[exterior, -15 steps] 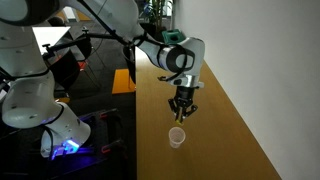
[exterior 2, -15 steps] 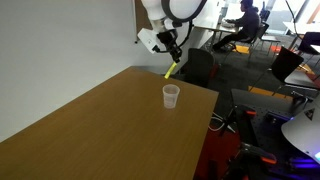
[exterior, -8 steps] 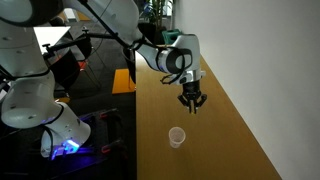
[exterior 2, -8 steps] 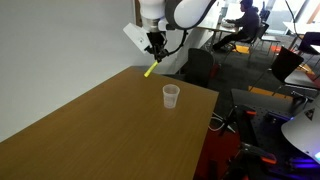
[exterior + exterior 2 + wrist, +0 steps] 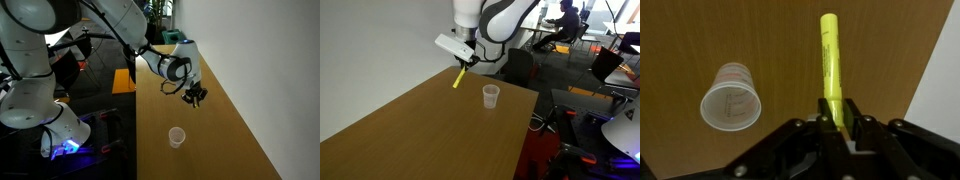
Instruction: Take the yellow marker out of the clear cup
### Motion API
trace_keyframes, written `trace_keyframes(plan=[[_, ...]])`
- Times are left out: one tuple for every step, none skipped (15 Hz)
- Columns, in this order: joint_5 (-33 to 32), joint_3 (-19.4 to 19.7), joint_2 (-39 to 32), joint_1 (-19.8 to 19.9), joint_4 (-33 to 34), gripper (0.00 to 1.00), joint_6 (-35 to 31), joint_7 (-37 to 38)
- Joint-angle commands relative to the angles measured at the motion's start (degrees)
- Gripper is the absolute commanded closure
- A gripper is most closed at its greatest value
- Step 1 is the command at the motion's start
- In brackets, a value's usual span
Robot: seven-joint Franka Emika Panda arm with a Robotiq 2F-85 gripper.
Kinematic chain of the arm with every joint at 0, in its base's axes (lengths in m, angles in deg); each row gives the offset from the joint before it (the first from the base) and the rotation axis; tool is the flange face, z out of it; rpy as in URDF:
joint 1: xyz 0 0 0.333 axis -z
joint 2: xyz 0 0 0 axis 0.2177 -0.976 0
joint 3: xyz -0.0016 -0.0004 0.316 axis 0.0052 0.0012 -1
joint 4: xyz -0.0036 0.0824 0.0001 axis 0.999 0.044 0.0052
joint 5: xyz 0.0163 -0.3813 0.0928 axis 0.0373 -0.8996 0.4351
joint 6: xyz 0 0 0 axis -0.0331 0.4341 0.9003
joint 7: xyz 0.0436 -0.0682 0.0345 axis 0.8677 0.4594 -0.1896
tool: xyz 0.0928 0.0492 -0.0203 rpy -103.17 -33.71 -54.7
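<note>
Yellow marker [image 5: 460, 78] held in the air, out of the clear cup [image 5: 491, 96]

The jaws are closed on one end of the yellow marker [image 5: 830, 60] – in the wrist view its free end points away from them, over the brown wooden surface [image 5: 780, 40]. In an exterior view the marker hangs tilted from the jaws, above the surface [image 5: 420, 130] and clear of it. The clear cup [image 5: 177, 137] stands upright on the surface near its edge – apart from the marker, and in the wrist view the clear cup [image 5: 731, 97] shows its round rim off to the marker's side.
</note>
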Motion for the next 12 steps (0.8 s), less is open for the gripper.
trace_keyframes(plan=[[5.82, -6.31, -2.36, 5.40, 2.99, 0.95, -0.31, -15.69], [7.39, -8.35, -3.32, 6.98, 4.20, 0.95, 0.55, -20.16], [8.96, -10.14, -3.83, 8.25, 5.01, 0.95, 1.27, -24.63], [10.51, -12.16, -4.88, 9.83, 6.31, 0.95, 1.97, -29.18], [12.08, -13.74, -5.66, 10.97, 7.42, 0.95, 2.99, -33.64], [13.24, -15.23, -6.94, 12.09, 8.94, 0.95, 3.99, -37.84], [14.16, -16.61, -7.88, 12.98, 10.28, 0.95, 5.46, -41.64], [14.50, -17.63, -9.00, 13.56, 11.80, 0.95, 7.21, -45.03], [18.54, -13.85, -9.86, 9.39, 13.25, 0.95, 8.89, -50.51], [20.00, -12.99, -11.00, 8.34, 14.95, 0.95, 10.95, -54.35], [21.16, -12.20, -11.94, 7.31, 16.54, 0.95, 13.44, -57.90], [21.99, -11.38, -13.10, 6.31, 18.32, 0.95, 16.01, -61.13]])
